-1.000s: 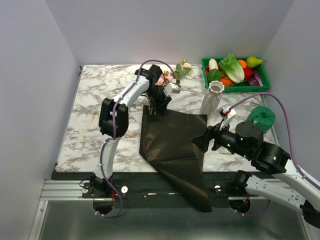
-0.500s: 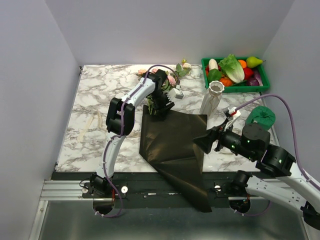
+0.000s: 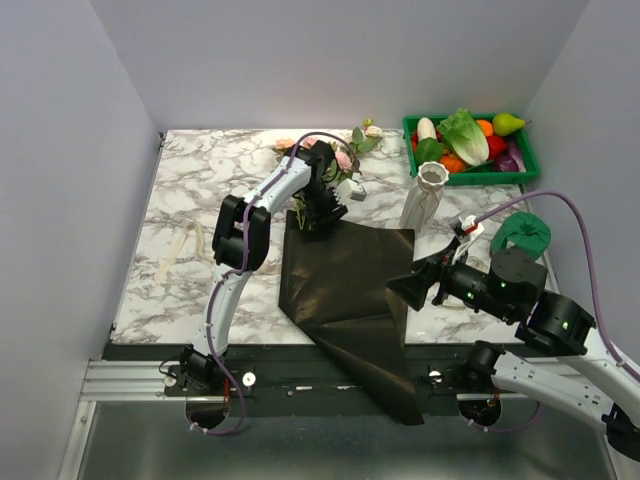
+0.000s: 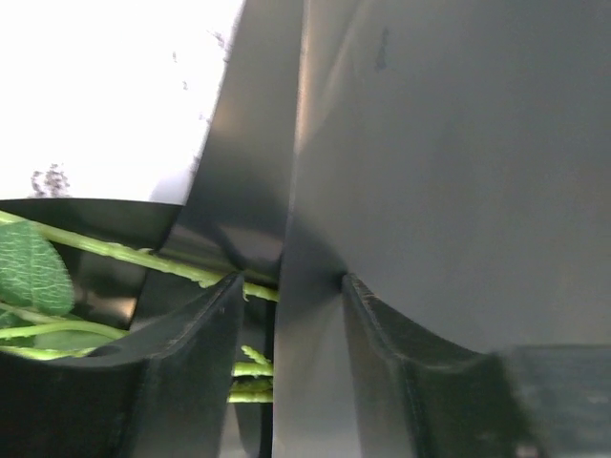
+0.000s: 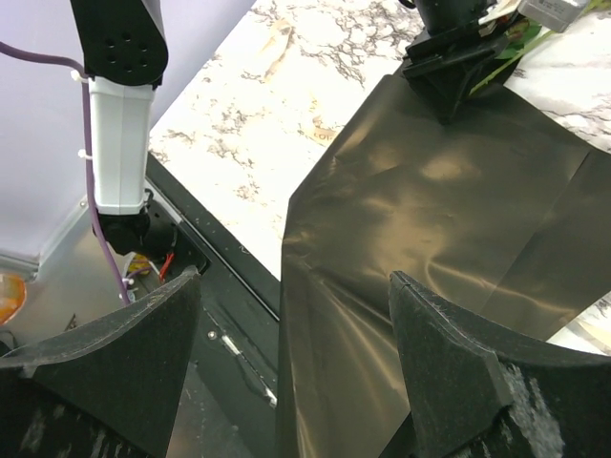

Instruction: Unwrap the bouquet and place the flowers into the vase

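Since a second ago the left arm has swung its elbow toward 3 o'clock and lowered the left gripper onto the far corner of the black wrapper, while the right arm has barely moved.

On the marble table the wrapper lies unfolded at centre, its 6 o'clock end hanging over the near edge. A green crate of plastic vegetables sits in the 1 o'clock corner. At 2 o'clock from the wrapper the white vase stands upright. Just beyond the wrapper's far corner, at 12 o'clock, the flowers rest on the marble, with stems reaching under the left fingers. These stand apart, straddling a raised fold of paper. At the wrapper's 3 o'clock edge the right gripper is spread wide and holds nothing. A cream ribbon lies at 9 o'clock.
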Motion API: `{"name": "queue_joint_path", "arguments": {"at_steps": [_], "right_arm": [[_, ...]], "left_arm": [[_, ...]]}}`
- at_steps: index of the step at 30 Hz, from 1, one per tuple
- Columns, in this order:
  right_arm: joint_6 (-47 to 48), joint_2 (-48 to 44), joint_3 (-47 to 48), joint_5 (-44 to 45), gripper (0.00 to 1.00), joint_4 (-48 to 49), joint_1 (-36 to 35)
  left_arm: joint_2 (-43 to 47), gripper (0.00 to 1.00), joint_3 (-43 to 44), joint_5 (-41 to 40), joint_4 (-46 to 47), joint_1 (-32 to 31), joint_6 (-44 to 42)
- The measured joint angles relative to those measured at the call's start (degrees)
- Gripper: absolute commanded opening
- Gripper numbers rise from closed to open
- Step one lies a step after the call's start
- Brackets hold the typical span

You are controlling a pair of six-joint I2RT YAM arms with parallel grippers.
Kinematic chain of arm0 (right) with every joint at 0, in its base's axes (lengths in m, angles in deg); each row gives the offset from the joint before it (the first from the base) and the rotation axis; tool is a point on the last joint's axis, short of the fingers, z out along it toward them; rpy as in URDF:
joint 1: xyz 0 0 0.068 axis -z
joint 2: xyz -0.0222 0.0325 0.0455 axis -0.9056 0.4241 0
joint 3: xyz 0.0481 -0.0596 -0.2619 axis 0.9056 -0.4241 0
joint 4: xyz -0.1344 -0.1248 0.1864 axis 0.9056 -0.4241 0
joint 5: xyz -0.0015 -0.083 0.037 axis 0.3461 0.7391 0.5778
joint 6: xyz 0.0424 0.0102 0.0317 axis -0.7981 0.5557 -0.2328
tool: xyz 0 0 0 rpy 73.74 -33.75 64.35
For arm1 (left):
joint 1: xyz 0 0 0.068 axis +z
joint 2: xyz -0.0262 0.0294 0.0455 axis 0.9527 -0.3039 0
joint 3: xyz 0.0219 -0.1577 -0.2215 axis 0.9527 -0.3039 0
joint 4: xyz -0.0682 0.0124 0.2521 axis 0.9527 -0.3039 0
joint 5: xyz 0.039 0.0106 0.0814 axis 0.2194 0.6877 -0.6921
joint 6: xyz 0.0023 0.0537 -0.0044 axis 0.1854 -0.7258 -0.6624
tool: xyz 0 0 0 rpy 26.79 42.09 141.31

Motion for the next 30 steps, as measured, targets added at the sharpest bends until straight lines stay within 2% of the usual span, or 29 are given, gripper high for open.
{"name": "queue_joint_path", "arguments": {"at_steps": [1,4,9,13,23,27,30], "right_arm": [[0.02,0.09,0.02,-0.04,0.87,-0.02,0.00],[0.02,0.28,0.11,-1.03,0.87,0.00,0.00],[0.02,0.11,0.11,-1.73,0.86,0.04,0.00],[0.02,-0.63,0.11,-1.75,0.86,0.02,0.00],[0.15,-1.92,0.11,-1.68,0.86,0.04,0.00],[1.29,-1.09,0.11,-0.92,0.86,0.20,0.00],[2.89,0.48,0.11,-0.04,0.87,0.31,0.00]], "left_arm": [[0.00,0.43,0.00,0.02,-0.61,-0.04,-0.42],[0.00,0.35,0.00,0.04,-2.23,-0.09,-1.18],[0.00,0.26,0.17,0.04,-4.26,-0.24,-2.08],[0.00,0.15,0.55,0.02,-5.14,-0.70,-2.62],[0.92,0.14,2.08,-0.07,-5.88,-2.38,-2.60],[5.18,0.14,1.75,-0.17,-5.97,-2.86,-2.45],[12.70,0.15,-1.99,-0.20,-5.70,-3.34,-2.47]]}}
